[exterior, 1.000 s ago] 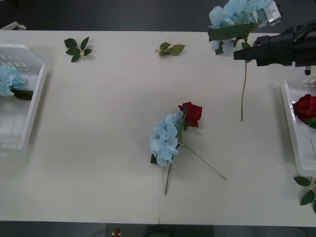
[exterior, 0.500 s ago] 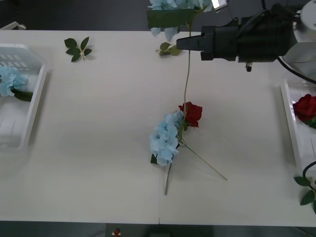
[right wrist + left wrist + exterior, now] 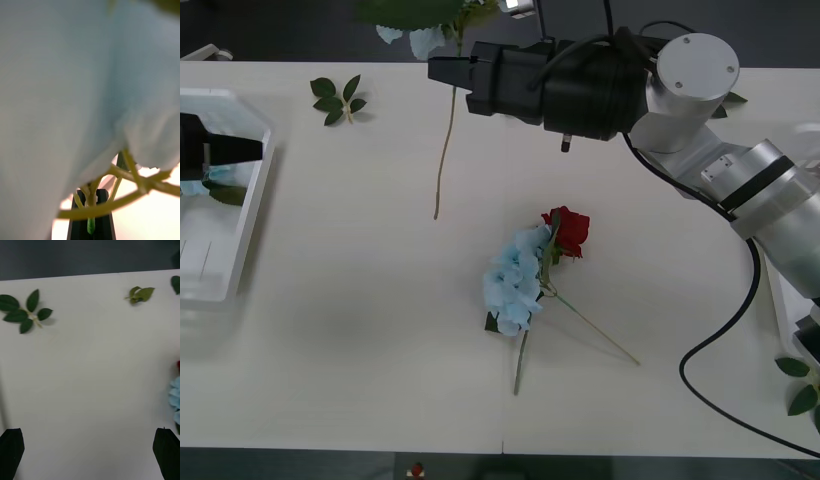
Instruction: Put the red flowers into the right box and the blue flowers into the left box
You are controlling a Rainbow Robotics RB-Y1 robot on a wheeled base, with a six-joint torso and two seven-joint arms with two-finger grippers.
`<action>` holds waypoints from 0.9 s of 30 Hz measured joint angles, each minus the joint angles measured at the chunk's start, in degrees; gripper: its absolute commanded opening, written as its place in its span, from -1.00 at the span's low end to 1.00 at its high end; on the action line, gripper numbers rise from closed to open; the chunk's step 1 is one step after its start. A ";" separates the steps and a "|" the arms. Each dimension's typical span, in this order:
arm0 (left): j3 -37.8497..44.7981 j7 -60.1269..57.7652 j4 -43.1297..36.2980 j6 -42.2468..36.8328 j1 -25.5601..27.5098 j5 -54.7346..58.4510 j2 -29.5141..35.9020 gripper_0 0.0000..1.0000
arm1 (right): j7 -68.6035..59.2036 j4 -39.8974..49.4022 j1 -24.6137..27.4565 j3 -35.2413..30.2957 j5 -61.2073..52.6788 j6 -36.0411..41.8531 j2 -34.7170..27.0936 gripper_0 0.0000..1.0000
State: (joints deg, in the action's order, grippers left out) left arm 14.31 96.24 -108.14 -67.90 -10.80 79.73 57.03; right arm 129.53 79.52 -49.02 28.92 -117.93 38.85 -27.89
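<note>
The right claw, shut on a blue flower's stem at the bench's far edge; light, floppy, best gripped below the head. The left claw gapes empty.

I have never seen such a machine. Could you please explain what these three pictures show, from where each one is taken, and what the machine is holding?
This is a two-armed robot sorting artificial flowers. The wide picture looks down from above its arms at a white table. The right gripper, jaws shut, carries a blue flower by its stem toward the left box. The left gripper moves open over that box. In the middle lie another blue flower and a red rose. The two upright pictures come from cameras on the wrists: the right one sees pale petals and the pinched stem, the left one sees a leaf sprig.
</note>
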 measured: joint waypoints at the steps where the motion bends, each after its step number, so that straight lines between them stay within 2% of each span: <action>1: -1.15 0.55 -0.24 1.59 0.90 2.24 -0.89 1.00 | 0.00 0.00 0.00 0.00 0.44 -0.17 0.81 -1.00; 8: -8.41 19.04 -0.42 7.76 7.51 12.02 -8.80 1.00 | 0.00 0.00 0.00 0.01 1.01 -0.17 3.69 -1.00; 10: -10.83 20.17 -0.42 8.15 8.11 14.62 -10.73 1.00 | 0.00 0.00 0.00 0.05 1.01 -0.16 4.08 -1.00; 14: -15.26 22.07 -0.42 9.69 8.13 18.98 -13.83 1.00 | 0.00 0.00 0.00 0.94 1.01 -0.18 4.18 -1.00; 19: -18.45 36.98 -0.41 12.80 7.81 24.31 -18.10 1.00 | 0.00 0.00 0.00 2.53 1.00 -0.17 4.18 -1.00; 26: -18.59 37.70 -0.40 14.78 4.28 27.28 -23.37 1.00 | 0.00 0.00 0.00 2.86 0.79 0.98 4.18 -1.00; 27: -18.59 37.70 -0.40 15.31 3.77 27.28 -23.69 0.94 | 0.00 0.00 0.00 2.86 0.79 0.96 4.18 -1.00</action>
State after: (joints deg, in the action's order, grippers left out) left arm -4.29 133.94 -108.54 -52.59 -7.03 107.01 33.34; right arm 129.53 79.52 -49.02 31.78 -117.14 39.81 -23.71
